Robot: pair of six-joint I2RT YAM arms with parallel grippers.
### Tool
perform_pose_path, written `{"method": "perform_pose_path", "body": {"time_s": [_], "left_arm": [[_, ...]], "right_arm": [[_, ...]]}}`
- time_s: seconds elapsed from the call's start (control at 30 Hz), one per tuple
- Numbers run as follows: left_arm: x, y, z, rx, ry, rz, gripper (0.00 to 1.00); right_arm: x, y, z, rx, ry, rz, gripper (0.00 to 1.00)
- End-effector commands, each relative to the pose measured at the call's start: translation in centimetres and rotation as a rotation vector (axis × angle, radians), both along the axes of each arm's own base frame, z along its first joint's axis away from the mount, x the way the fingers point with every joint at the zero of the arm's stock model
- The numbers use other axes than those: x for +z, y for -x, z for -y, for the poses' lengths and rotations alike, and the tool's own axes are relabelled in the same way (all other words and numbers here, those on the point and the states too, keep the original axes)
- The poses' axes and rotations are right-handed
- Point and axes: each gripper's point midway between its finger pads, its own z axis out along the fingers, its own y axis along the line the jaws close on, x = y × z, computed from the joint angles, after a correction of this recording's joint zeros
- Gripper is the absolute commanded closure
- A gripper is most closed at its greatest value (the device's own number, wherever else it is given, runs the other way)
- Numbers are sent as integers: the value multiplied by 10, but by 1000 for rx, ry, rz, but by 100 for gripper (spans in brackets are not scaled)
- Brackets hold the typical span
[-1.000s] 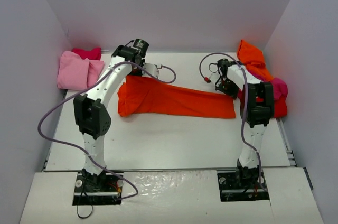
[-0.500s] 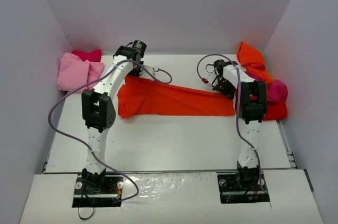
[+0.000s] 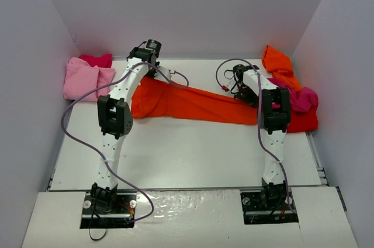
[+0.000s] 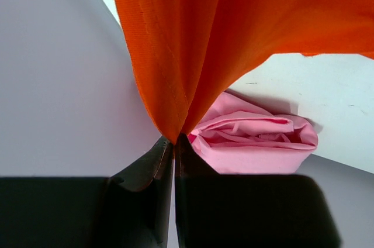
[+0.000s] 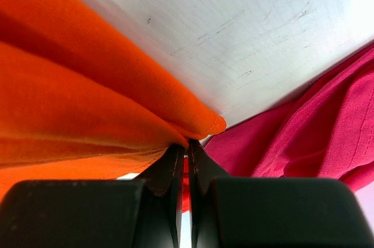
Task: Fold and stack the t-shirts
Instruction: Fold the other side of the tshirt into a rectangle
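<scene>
An orange t-shirt [image 3: 193, 104] stretches across the middle of the table between my two grippers. My left gripper [image 3: 158, 75] is shut on its left end, and the cloth [image 4: 193, 37] fans out from the closed jaws [image 4: 174, 141]. My right gripper [image 3: 244, 91] is shut on its right end [image 5: 87, 96]. Only the left end is lifted off the table. A folded pink t-shirt [image 3: 85, 77] lies at the far left and also shows in the left wrist view [image 4: 257, 143].
A darker pink shirt [image 3: 96, 59] lies behind the folded pink one. A heap of unfolded shirts, orange [image 3: 277, 61], magenta [image 3: 304, 99] and red [image 3: 304, 122], sits by the right wall. The magenta cloth [image 5: 304, 131] is right beside my right gripper.
Both grippers have moved toward the back of the table, lowering the orange shirt's ends. The shirt now hangs stretched and slanted between them.
</scene>
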Motion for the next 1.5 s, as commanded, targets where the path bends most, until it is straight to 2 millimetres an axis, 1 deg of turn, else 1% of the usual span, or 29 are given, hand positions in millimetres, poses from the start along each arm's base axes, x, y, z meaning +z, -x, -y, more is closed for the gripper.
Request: {"method": "perform_pose_path", "body": {"time_s": [0.0,0.03,0.07,0.13,0.2,0.23,0.27,0.3,0.33,0.4,0.43,0.53,0.57,0.63,0.67,0.7,0.73,0.77,0.83,0.9,0.97,1.03,1.13,1.2,1.23,1.33,1.47], "left_arm": [[36,-23,-3,-58,-49,118,100],[39,-26,-1,-74,-56,125,100],[42,-29,1,-88,-65,136,100],[44,-33,3,-97,-72,149,100],[49,-35,4,-103,-70,160,100],[49,-35,4,-101,-67,162,100],[49,-34,4,-98,-64,161,100],[48,-33,4,-94,-59,157,100],[48,-32,4,-91,-57,157,100],[48,-30,3,-83,-52,158,100],[51,-29,3,-79,-48,166,100],[49,-26,1,-66,-42,162,100],[48,-25,1,-63,-40,161,100],[49,-26,1,-57,-37,166,100],[51,-26,1,-57,-36,169,100],[51,-27,1,-55,-36,171,100],[50,-28,0,-52,-38,172,100],[48,-28,0,-49,-39,171,100],[51,-31,1,-44,-29,185,100],[52,-32,3,-42,-15,192,100],[50,-32,2,-36,-16,191,100],[47,-33,2,-33,-19,188,100],[46,-33,2,-33,-19,192,100],[46,-33,3,-33,-20,191,100],[47,-33,2,-34,-20,191,100],[46,-33,1,-33,-21,190,100],[47,-34,2,-36,-19,197,100]], "right_arm": [[-24,2,-10,-10,-35,-39,100],[-24,-1,-11,-18,-36,-25,100],[-26,-4,-11,-26,-28,-14,98],[-23,-14,-9,-49,-13,37,81],[-13,-31,-7,-78,-3,140,81],[-4,-42,-6,-95,-2,210,76],[9,-52,-5,-110,1,275,67],[21,-59,-1,-127,9,327,58],[31,-63,1,-138,16,360,53],[48,-68,3,-151,25,406,48],[54,-69,3,-152,27,419,47],[77,-71,7,-185,38,478,47],[84,-71,8,-194,34,495,47],[103,-68,5,-197,12,530,55],[109,-68,2,-192,-9,543,68],[118,-67,1,-197,-25,563,86],[129,-65,0,-201,-42,585,99],[143,-63,-4,-196,-63,609,100],[151,-55,-13,-178,-88,610,100],[159,-45,-26,-157,-137,609,100],[159,-36,-39,-142,-194,584,100],[149,-25,-53,-131,-235,539,100],[107,-5,-66,-121,-262,406,100],[84,8,-74,-106,-268,320,100],[67,15,-76,-100,-262,268,100],[42,27,-84,-79,-258,187,100],[25,32,-92,-73,-272,135,100]]}}
